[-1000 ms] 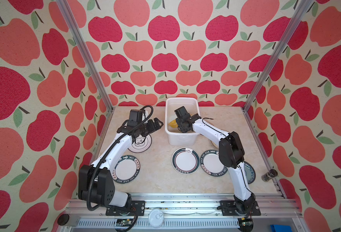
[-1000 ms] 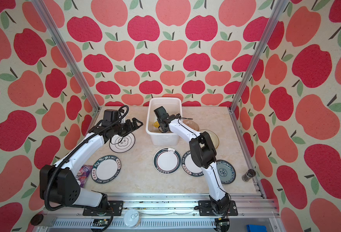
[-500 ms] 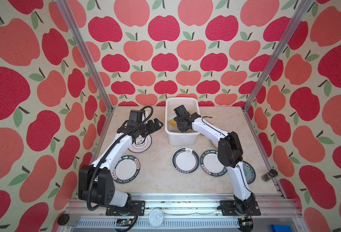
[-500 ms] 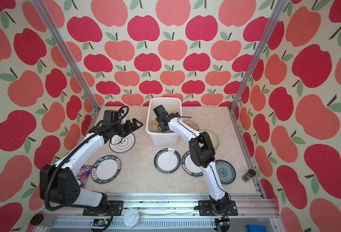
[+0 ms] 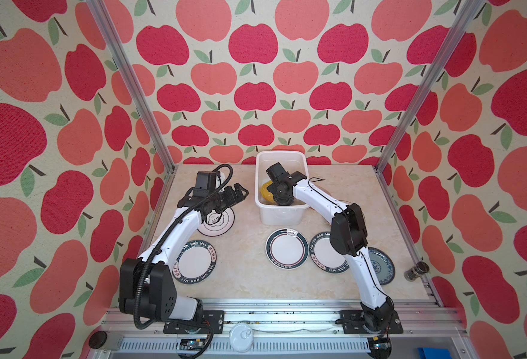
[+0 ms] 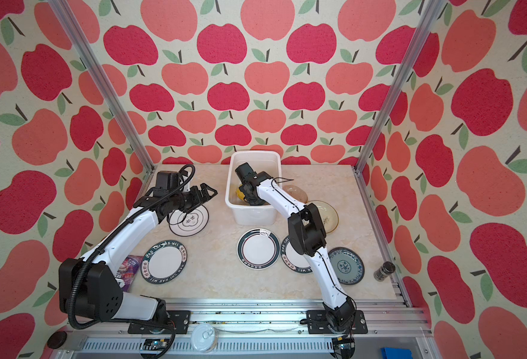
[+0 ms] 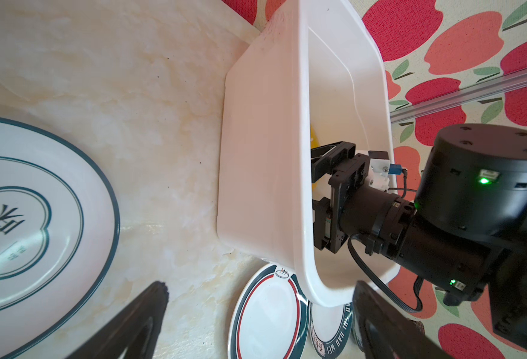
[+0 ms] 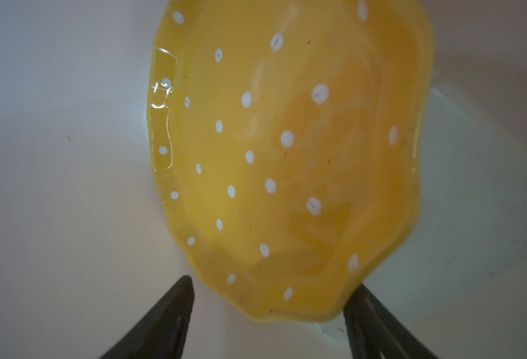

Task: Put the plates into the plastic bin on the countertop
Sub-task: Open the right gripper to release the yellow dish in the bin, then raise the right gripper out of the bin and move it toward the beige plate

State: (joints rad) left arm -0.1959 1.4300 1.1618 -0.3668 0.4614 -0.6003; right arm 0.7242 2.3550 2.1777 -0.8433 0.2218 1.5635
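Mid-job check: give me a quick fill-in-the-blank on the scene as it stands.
The yellow plate lies inside the ____.
The right tool above it is ____.
The left tool holds ____.
The blue plate lies on the ____.
Missing: bin; open; nothing; countertop.

Walls: apple-print wallpaper with red and coral apples and green leaves on cream, covering the far, left and right sides.
Frame: slanted aluminium posts rise from the two far corners.
Furniture: beige marble-patterned counter, with an aluminium rail along its near edge.
Light: bright and even, with glare on the rail.
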